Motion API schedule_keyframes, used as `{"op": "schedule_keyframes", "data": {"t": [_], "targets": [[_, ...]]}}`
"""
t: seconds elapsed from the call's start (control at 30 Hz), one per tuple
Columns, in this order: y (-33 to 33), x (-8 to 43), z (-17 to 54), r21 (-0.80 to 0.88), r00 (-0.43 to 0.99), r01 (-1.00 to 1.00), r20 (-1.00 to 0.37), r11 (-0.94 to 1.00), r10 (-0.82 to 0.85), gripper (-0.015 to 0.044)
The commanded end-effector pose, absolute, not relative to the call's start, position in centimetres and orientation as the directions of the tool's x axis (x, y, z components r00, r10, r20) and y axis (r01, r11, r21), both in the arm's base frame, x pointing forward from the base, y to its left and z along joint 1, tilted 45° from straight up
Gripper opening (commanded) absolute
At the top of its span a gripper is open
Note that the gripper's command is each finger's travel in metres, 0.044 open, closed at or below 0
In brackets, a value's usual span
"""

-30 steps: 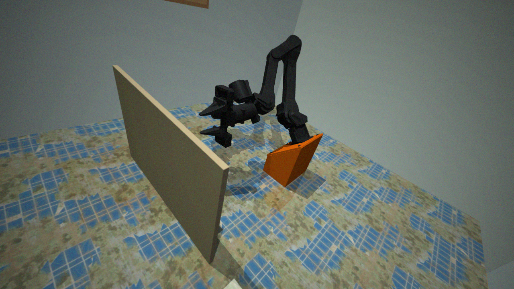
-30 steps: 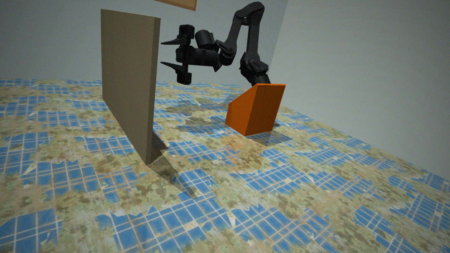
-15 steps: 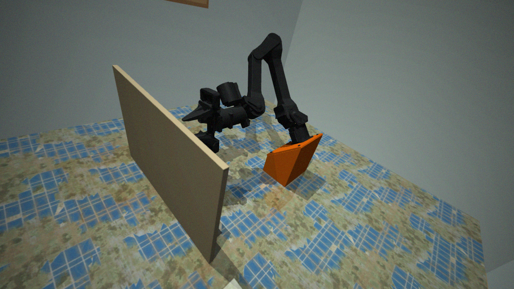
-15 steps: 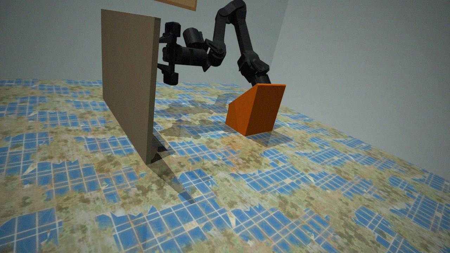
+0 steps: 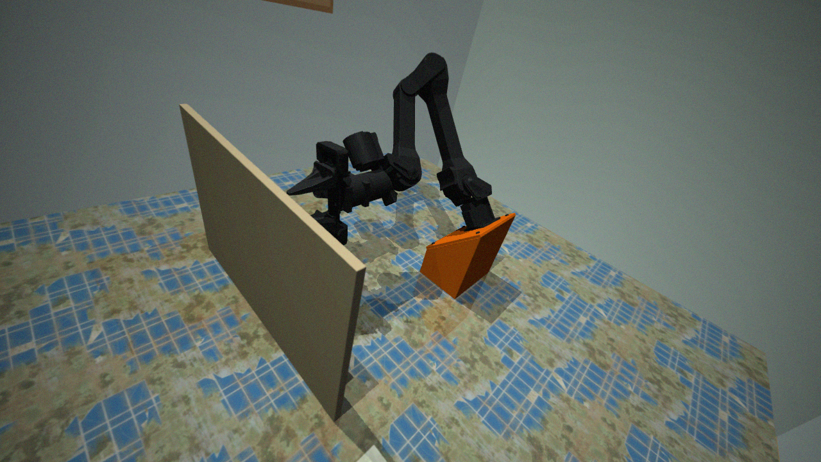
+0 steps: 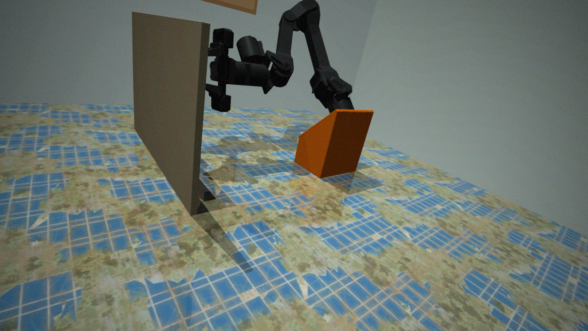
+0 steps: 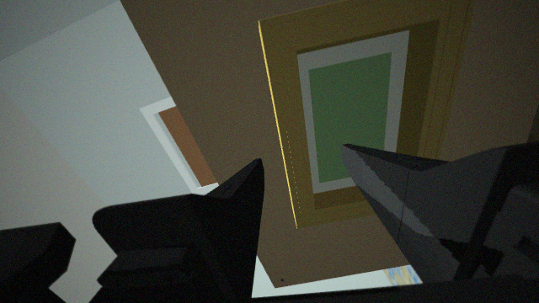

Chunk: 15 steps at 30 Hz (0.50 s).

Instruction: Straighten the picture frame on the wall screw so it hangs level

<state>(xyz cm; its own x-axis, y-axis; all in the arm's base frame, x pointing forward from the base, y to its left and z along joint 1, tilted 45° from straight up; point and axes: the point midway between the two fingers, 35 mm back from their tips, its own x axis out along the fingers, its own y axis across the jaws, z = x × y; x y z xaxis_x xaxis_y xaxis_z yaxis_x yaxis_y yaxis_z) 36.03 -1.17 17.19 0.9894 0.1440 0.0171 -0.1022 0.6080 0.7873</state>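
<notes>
The picture frame (image 7: 278, 42), with a dull gold border, white mat and green picture, hangs on the brown face of an upright panel (image 5: 269, 230) (image 6: 168, 82) (image 7: 202, 63). In the top and exterior views the panel hides the frame. In the wrist view its bright left edge is not parallel to the panel's left edge; the two draw closer toward the bottom. The screw and notched strip are hidden. My gripper (image 7: 301, 157) is open and empty, close to the panel. In the wrist view one finger overlaps the frame and the other shows beyond its bright edge. No contact is visible.
The arm stands on an orange wedge-shaped base (image 5: 459, 258) (image 6: 329, 144) facing the panel. Another picture with a white border (image 7: 185, 145) shows beyond the panel. A wooden-edged object (image 5: 304, 4) (image 6: 236, 4) is high at the back. The tabletop (image 5: 143, 344) (image 6: 246, 288) is blue and tan.
</notes>
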Motion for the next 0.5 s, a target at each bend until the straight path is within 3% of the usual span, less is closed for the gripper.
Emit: {"op": "schedule_keyframes", "data": {"t": [0.0,0.47], "targets": [[-1.1,36.8,17.6,0.782,0.989,-0.11,0.028,0.613,0.142,0.026],[-0.8,39.0,17.7,0.782,0.989,-0.111,0.029,0.613,0.142,0.026]]}}
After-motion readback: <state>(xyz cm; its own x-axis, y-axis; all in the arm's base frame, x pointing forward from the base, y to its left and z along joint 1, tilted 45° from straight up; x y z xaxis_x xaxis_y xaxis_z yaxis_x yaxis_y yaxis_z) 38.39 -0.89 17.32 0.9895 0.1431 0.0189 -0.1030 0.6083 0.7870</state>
